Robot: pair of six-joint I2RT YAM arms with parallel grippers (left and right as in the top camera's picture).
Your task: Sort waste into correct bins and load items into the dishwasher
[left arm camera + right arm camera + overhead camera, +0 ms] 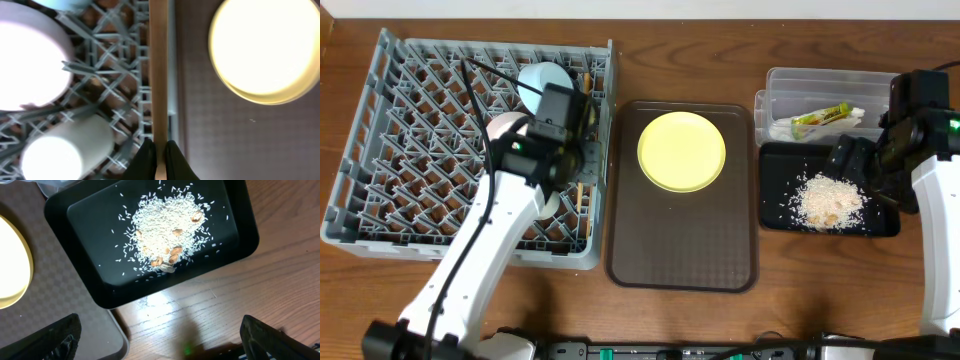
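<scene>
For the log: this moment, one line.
left claw shut on chopsticks at rack edge | right claw open by black tray | plate on brown tray

A grey square plastic dish rack (380,150) with a criss-cross grid of pegs fills the left end of the brown wood-grain bench (720,50). A light tan wooden chopstick (159,75) shows against it. The round pale-yellow plate (682,150) sits on a dark brown, finely dotted serving tray (680,250). Whitish-beige rice scraps (830,200) speckle the shallow black tray (780,170). A green-and-orange wrapper (820,117) shows inside the clear tub (820,72).
</scene>
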